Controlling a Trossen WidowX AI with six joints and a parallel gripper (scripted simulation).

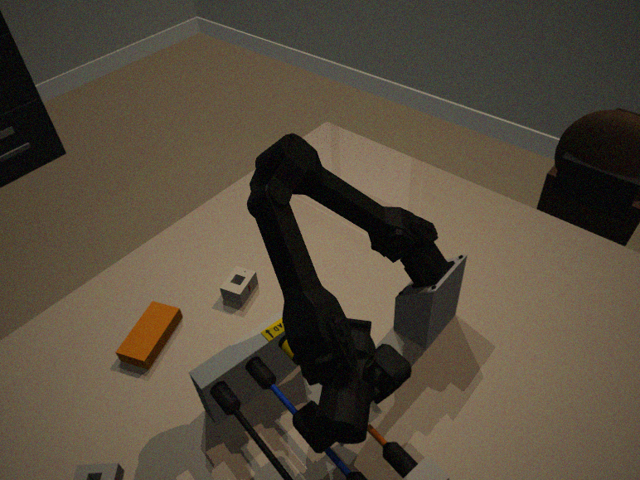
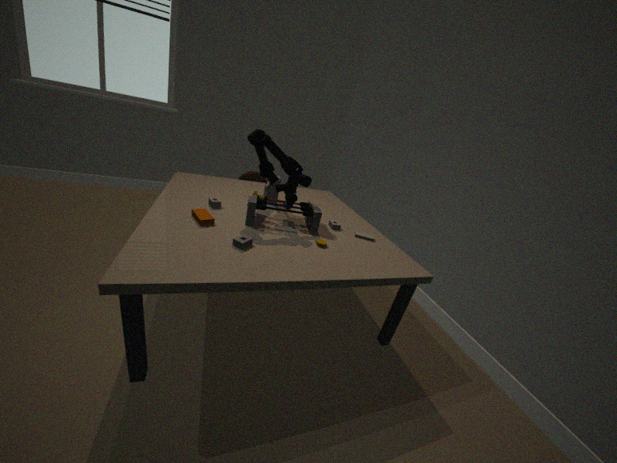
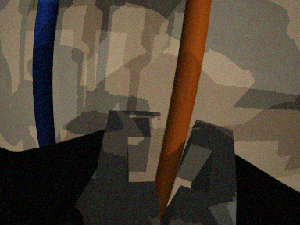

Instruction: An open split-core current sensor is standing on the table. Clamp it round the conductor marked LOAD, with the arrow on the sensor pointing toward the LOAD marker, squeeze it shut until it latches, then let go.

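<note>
orange block (image 1: 148, 334), white cube (image 1: 238, 285) (apart)

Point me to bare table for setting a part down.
Bare: table right of the grey arm mount; also behind the orange block. Crowded: conductor rack, where the gripper grips the sensor on the orange conductor.
</note>
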